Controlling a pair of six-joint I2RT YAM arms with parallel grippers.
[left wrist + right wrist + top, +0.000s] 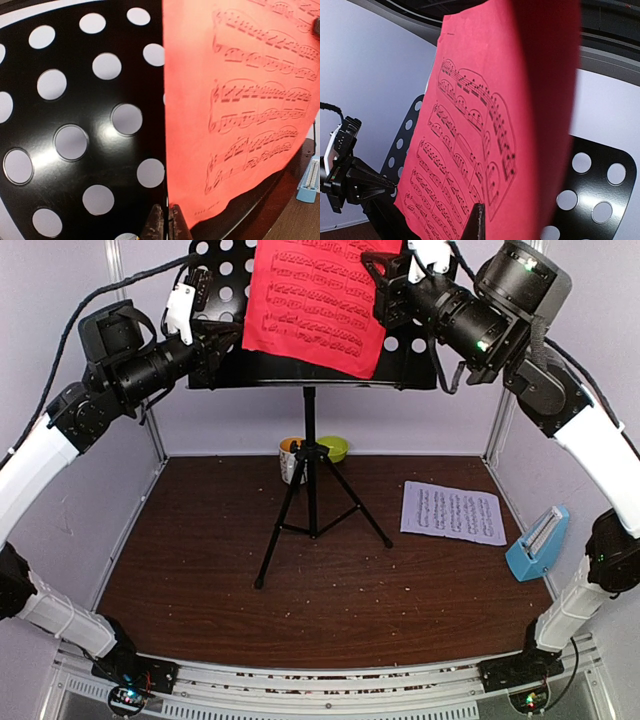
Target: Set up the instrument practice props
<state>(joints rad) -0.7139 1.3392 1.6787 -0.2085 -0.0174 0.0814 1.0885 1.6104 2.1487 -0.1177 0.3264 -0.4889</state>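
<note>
**High on the black tripod music stand (310, 475), a red sheet-music page (315, 300) askew**

We see it overhang the lip of the perforated metal desk (240, 365). Our right gripper (475, 222) pinches its right edge. Our left gripper (165, 227) is closed beside its lower-left corner. A white-and-orange mug (289, 462) and green bowl (334, 448) crowd the tripod legs. A pale lilac page (452, 512) and light-blue pyramid metronome (538, 543) lie rightward.

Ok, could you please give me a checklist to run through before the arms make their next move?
1. Music stand upright on spread legs: ok.
2. Red page against the desk: ok.
3. Red page square on the desk: not ok, tilted.
4. Right hand shut on the page's right edge: ok.
5. What the shut left hand grips: cannot tell.
6. Lilac page on the stand: not ok, lying on the table.
</note>
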